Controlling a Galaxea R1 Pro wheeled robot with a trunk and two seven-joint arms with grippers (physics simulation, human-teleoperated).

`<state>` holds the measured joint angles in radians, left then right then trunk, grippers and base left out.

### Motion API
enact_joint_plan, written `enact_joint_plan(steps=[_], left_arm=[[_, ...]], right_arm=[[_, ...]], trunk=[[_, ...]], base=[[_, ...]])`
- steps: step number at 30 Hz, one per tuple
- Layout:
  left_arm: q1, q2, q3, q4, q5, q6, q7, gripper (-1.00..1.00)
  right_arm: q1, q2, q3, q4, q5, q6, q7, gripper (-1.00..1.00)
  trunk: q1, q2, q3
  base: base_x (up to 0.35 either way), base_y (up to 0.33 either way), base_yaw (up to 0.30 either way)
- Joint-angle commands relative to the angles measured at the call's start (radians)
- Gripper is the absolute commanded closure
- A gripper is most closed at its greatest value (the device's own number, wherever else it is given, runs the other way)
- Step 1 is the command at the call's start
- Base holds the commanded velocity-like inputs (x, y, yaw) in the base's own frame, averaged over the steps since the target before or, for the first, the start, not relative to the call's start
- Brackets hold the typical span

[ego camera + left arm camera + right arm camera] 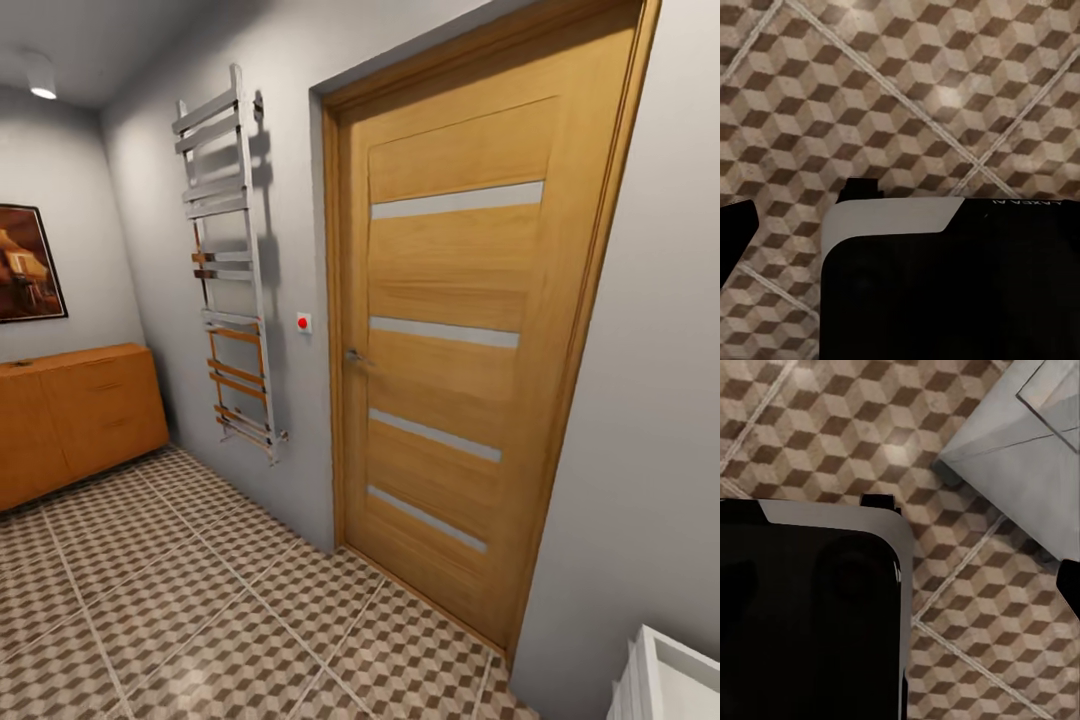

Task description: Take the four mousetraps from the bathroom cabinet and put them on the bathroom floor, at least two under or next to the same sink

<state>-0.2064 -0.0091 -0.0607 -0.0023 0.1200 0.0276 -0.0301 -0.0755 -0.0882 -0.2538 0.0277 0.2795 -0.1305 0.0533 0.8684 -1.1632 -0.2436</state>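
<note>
The robot faces a tall honey-coloured wooden door (460, 340) with frosted glass strips, beside a chrome ladder towel rail (228, 270), so it appears to be in transit. The low orange-brown wooden cabinet (75, 415) that should hold the mousetraps stands well apart against the far wall. Both wrist cameras look down on the cube-patterned tiled bathroom floor (907, 90), the black fingertips at the outer edges standing wide apart, so both grippers are open.

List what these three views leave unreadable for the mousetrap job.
- Cabinet: cut by the head view's left edge; its drawer contents are hidden behind closed fronts, though a small dark flat thing, likely a mousetrap, lies on top.
- White unit: cut off at the head view's bottom-right corner, so what it is stays unclear.
- Both wrist views: a black robot body blocks much of the bathroom floor.
</note>
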Motion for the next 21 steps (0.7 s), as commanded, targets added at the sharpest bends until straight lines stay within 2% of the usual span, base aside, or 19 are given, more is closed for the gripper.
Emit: enact_joint_plan(steps=[1,21], left_arm=[[-0.001,0.000,-0.006,0.000,0.010,0.003,-0.002,-1.00],[-0.001,-0.002,-0.005,0.000,0.010,0.002,-0.002,-1.00]], right_arm=[[-0.001,-0.001,-0.009,0.003,0.008,-0.006,0.002,-1.00],[-0.001,-0.001,-0.009,0.003,0.007,-0.006,0.002,-1.00]], trunk=[[0.000,-0.001,-0.001],[0.000,-0.001,-0.001]], base=[[0.000,0.000,0.276],[0.000,0.000,0.276]])
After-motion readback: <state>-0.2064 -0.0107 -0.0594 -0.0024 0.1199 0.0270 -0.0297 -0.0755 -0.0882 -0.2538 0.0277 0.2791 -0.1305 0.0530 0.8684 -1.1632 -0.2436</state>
